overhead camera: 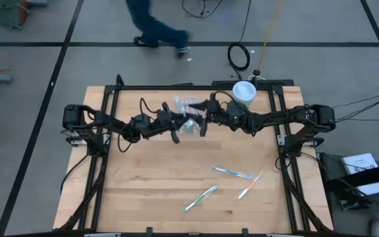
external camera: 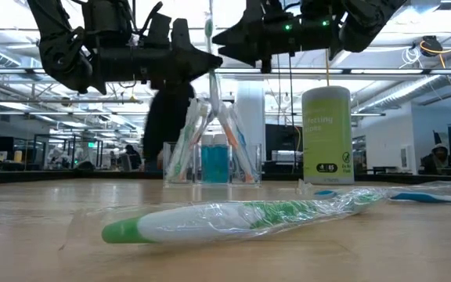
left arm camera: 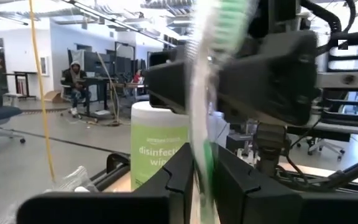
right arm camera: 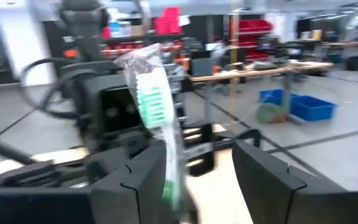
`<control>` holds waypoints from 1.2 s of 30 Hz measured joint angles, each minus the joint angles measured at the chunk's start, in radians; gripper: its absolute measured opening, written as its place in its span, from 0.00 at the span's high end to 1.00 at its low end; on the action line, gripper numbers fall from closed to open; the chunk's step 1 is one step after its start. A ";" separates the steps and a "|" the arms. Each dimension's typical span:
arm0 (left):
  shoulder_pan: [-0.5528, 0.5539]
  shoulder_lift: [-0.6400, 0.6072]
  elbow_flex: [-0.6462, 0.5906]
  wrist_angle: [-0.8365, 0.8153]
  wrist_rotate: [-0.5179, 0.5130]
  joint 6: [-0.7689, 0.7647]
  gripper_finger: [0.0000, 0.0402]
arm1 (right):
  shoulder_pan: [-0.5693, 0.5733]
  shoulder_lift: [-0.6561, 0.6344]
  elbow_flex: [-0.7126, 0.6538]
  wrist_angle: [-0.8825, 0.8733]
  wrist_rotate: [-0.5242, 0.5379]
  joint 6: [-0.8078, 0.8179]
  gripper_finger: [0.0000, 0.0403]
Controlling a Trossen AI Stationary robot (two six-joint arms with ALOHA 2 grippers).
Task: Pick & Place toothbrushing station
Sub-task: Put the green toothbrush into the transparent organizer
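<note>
A clear container [external camera: 214,160] with several toothbrushes and a teal tube stands at the table's far middle [overhead camera: 188,113]. Above it, my left gripper [overhead camera: 176,136] [left arm camera: 202,180] is shut on a green toothbrush in a clear wrapper [external camera: 212,70], which stands upright, head up. My right gripper [overhead camera: 204,126] [right arm camera: 197,180] is open close beside it from the right. The brush [right arm camera: 154,106] runs along one of its fingers. Three more wrapped toothbrushes lie on the table [overhead camera: 232,172] [overhead camera: 201,197] [overhead camera: 250,185]. My left gripper pinches the wrapped toothbrush's handle [left arm camera: 199,149] between its two fingers, which come level from the table's left and lie across it. The brush stands upright with its green head [left arm camera: 229,18] above the fingers. Its lower end is hidden. My right gripper: the brush lies by one finger [right arm camera: 145,180]; whether they touch, I cannot tell.
A white and green wipes canister [overhead camera: 244,92] [external camera: 327,137] stands at the far right, near the right arm. A wrapped green toothbrush [external camera: 233,219] lies close in front of the low camera. A person walks on the floor beyond the table [overhead camera: 156,29].
</note>
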 joint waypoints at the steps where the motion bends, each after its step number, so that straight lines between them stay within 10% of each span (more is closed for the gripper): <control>1: 0.000 0.000 0.000 0.000 0.000 0.000 0.87 | -0.003 0.000 0.000 -0.004 -0.019 -0.001 0.55; 21: 0.004 -0.069 0.034 -0.162 0.010 0.060 0.94 | -0.019 0.056 0.001 0.032 -0.095 0.021 0.60; 30: 0.004 -0.336 0.032 -0.640 -0.207 0.057 0.99 | -0.021 0.032 0.001 0.020 -0.094 -0.010 0.59; 36: 0.004 -0.361 0.032 -0.655 -0.263 0.051 0.99 | -0.012 0.034 0.001 -0.026 -0.094 -0.004 0.60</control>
